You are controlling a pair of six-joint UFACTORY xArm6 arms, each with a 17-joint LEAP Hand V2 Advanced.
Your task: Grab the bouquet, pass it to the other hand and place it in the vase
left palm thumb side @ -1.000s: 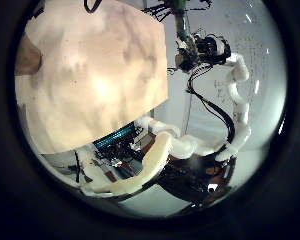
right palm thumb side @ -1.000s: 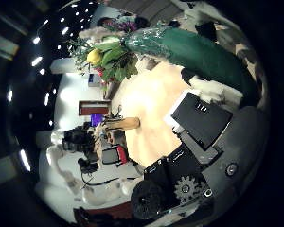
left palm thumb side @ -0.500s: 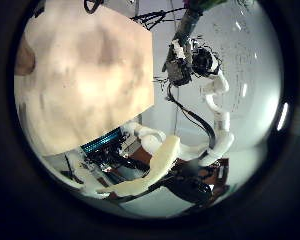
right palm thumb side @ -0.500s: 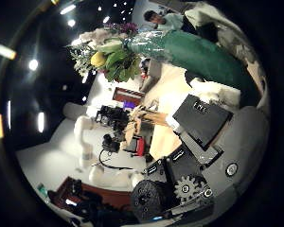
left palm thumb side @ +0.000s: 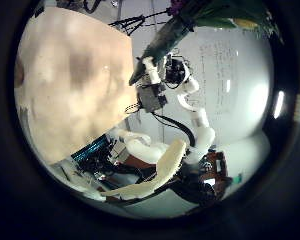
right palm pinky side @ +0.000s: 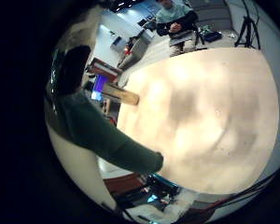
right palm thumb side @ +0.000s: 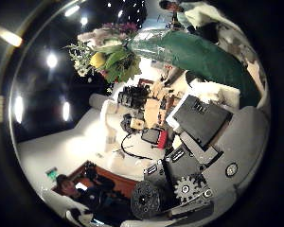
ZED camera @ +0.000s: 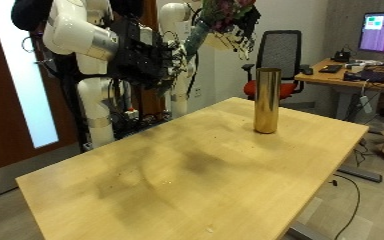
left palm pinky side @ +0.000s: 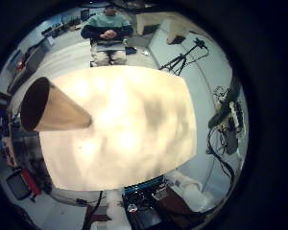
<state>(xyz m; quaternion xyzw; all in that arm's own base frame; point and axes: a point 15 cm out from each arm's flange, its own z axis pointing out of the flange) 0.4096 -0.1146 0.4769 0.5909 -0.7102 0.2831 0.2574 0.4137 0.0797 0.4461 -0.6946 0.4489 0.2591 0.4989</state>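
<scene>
One bouquet (ZED camera: 229, 12), one vase (ZED camera: 265, 100) and two hands make up the count, with a single pale wooden counter (ZED camera: 192, 185) under it all. In the outside view the bouquet sits at the top edge of the frame, held high in the air, well clear of the counter. Its dark green wrap slants down toward the arms, with the blooms uppermost.

The right hand (right palm thumb side: 204, 123) has it. In that hand's palm views the green wrap lies close across the palm, and the fingers look curled round it, with yellow and white flowers fanning out beyond. The left hand's fingers cannot be made out in any view. Its palm cameras look down on the bare counter and across at the raised bouquet some way off.

The gold vase stands upright and empty in the upper middle of the frame, on the far part of the counter.

By my reading the pick-up is done and the handover is the step in hand. Next, the two hands must come together so the left can close on the wrap before the right lets go.
</scene>
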